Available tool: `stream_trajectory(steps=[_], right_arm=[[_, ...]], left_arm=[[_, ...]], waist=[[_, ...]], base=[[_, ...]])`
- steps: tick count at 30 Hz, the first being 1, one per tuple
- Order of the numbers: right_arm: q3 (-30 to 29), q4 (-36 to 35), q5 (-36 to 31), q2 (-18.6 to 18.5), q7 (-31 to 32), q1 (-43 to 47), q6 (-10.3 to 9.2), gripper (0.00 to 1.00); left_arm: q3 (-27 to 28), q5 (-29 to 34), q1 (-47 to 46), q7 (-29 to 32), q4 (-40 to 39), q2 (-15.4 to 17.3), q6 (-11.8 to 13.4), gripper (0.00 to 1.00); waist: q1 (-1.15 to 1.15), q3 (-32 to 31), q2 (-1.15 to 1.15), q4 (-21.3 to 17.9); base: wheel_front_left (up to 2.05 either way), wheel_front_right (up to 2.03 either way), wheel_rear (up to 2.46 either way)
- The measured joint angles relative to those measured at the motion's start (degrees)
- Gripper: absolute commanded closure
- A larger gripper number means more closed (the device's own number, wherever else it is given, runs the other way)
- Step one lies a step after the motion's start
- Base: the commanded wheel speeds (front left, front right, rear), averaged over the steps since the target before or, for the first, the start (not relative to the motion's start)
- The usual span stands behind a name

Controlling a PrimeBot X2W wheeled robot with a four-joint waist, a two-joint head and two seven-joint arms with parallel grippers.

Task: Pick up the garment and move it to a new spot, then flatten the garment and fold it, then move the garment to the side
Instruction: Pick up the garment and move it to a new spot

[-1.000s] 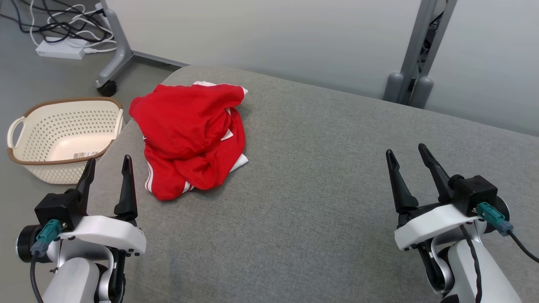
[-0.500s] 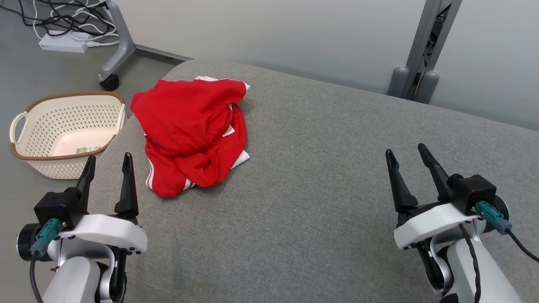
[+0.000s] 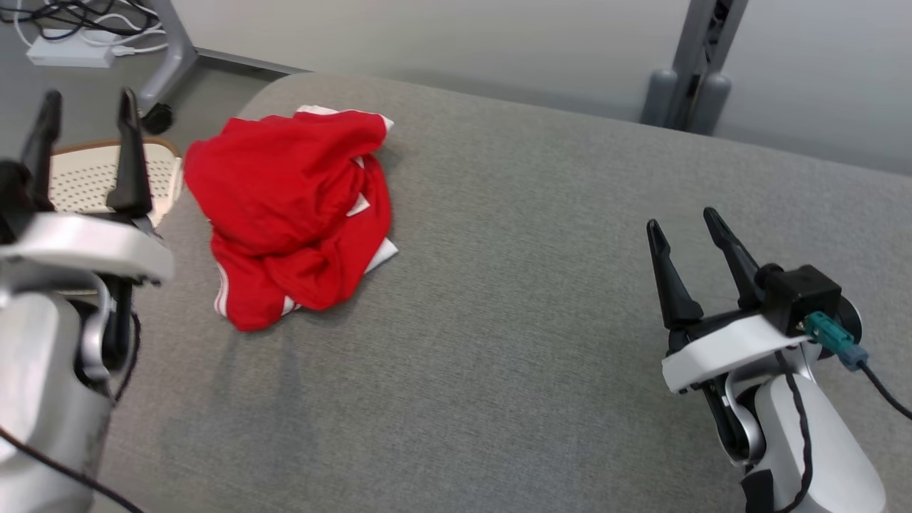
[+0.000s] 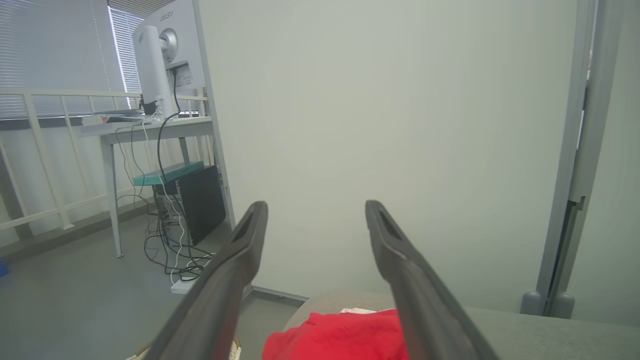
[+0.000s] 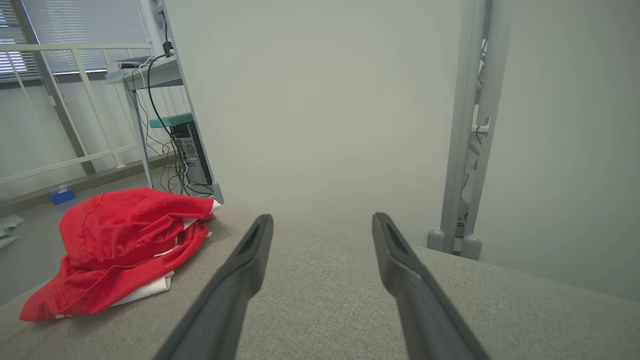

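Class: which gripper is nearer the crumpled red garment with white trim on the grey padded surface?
Left. The left gripper hovers just left of the crumpled red garment, not touching; the right gripper sits far to its right across the grey padded surface.

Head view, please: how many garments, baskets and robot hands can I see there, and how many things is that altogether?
Garments: 1, the red garment
Baskets: 1, the cream basket
Robot hands: 2, the left hand and the right hand, both open and empty
Total: 4
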Motion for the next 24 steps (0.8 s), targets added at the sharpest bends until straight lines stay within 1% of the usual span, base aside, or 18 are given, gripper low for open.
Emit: stream_trajectory(steps=[1, 2, 3, 6, 9, 16, 18, 20, 24], right_arm=[[0.2, 0.0, 0.0, 0.0, 0.1, -0.4, 0.0, 0.0], [0.6, -0.3, 0.0, 0.0, 0.2, -1.4, 0.0, 0.0], [0.9, -0.3, 0.0, 0.0, 0.2, -1.9, 0.0, 0.0], [2.0, -0.4, 0.0, 0.0, 0.2, -3.2, 0.02, 0.0], [2.5, -0.3, -0.4, 0.0, 0.4, -4.3, 0.02, 0.0], [3.2, -0.2, -1.0, -0.1, 0.4, -6.5, 0.02, 0.0], [3.2, -0.1, -1.1, -0.1, 0.3, -6.7, 0.02, 0.0], [3.3, 0.0, -1.3, -0.2, 0.3, -6.9, 0.02, 0.0], [3.3, 0.0, -1.5, -0.3, 0.3, -7.7, 0.02, 0.0]], left_arm=[[0.2, 0.0, -1.8, 0.6, 0.9, 0.6, -0.2, 0.0], [0.4, -0.1, -5.3, 2.4, 4.1, 1.7, -1.1, 0.0], [0.4, -0.1, -6.9, 2.8, 6.1, 2.3, -1.7, 0.0], [0.2, -0.6, -11.1, 4.6, 13.1, 3.1, -3.2, 0.0], [0.1, -1.4, -14.1, 5.1, 21.3, 3.7, -5.4, 0.0], [-0.4, -3.1, -18.2, 6.2, 38.7, 3.6, -9.3, 0.0], [-0.3, -3.9, -19.0, 6.3, 42.4, 3.2, -10.3, 0.0], [-0.5, -4.4, -19.8, 8.1, 46.0, 2.4, -11.2, 0.0], [-0.7, -5.5, -21.6, 11.2, 51.5, 1.7, -12.2, 0.0]], waist=[[0.0, 0.4, 0.0, -0.5], [0.0, 1.5, 0.0, -1.5], [0.0, 2.0, 0.0, -2.2], [0.0, 3.9, 0.0, -4.2], [0.0, 5.9, 0.0, -6.3], [0.0, 11.0, 0.0, -10.9], [0.0, 12.3, 0.0, -11.9], [0.0, 13.6, 0.0, -12.7], [0.0, 15.5, 0.0, -13.7]], base=[[0.0, 0.0, 0.0], [0.0, 0.0, 0.0], [0.0, 0.0, 0.0], [0.0, 0.0, 0.0], [0.0, 0.0, 0.0], [0.0, 0.0, 0.0], [0.0, 0.0, 0.0], [0.0, 0.0, 0.0], [0.0, 0.0, 0.0]])
